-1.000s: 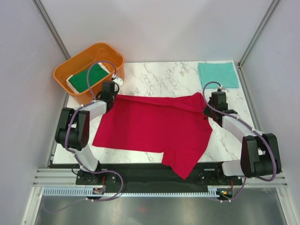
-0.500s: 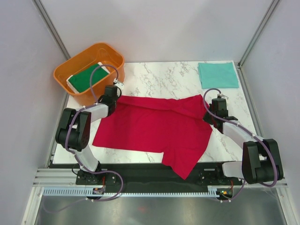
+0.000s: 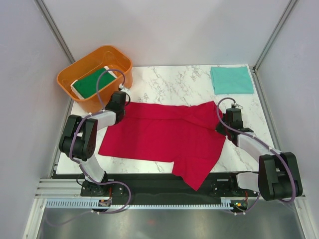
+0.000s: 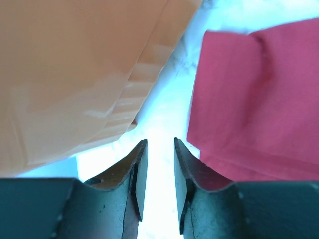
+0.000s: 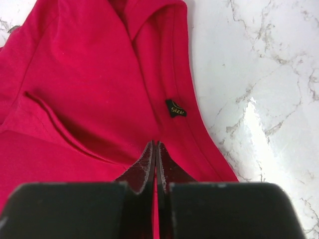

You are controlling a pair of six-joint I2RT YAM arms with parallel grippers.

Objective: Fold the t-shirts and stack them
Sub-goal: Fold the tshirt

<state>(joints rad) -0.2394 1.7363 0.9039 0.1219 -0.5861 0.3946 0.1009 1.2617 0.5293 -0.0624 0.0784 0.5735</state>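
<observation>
The red t-shirt (image 3: 164, 137) lies spread across the middle of the marble table (image 3: 169, 82). Its long axis runs from 9 to 3 o'clock, and one end trails toward 5 o'clock over the near edge. The teal t-shirt (image 3: 232, 79) sits folded in the far corner at 1 o'clock, well apart from the red one. The dark green t-shirt (image 3: 92, 82) rests inside the orange tub (image 3: 66, 83) at 10 o'clock. The right gripper (image 5: 155, 144) has its jaws pressed together on the red cloth at the shirt's 3 o'clock edge, with a sliver of red between the fingers, so it looks clamped on a fold there. A small black size label (image 5: 175, 108) lies just beyond its tips at 1 o'clock. The left gripper (image 4: 160, 143) stands with its jaws apart and nothing between them but bare table. In its own view the shirt's far-left corner lies just beside the right-hand finger at 2 o'clock, and the tub wall is close at 10 o'clock. The fold probably turns on that corner. The left arm is the nearer one to it and would have to shift toward 3 o'clock to bring the hem between its jaws. The tub close on the other side leaves little room.
</observation>
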